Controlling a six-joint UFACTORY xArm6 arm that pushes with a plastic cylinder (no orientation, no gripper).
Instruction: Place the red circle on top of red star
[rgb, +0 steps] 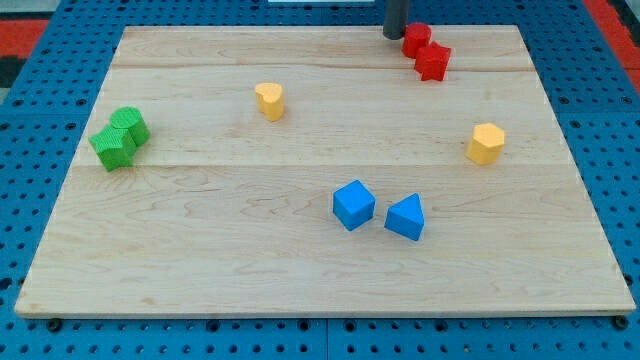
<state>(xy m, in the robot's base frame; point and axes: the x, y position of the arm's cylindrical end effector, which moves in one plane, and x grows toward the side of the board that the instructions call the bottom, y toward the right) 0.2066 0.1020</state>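
The red circle (417, 38) sits near the view's top edge of the wooden board, touching the red star (433, 62), which lies just below and to its right. My tip (393, 36) stands right at the red circle's left side, touching or nearly touching it. The rod comes down from the view's top edge.
A yellow heart-like block (269, 100) lies upper left of centre. A yellow hexagon (486, 143) is at the right. A blue cube (353, 204) and a blue triangle (406, 217) sit below centre. Two green blocks (120, 137) touch at the left. The board's top edge (300, 29) is close to the tip.
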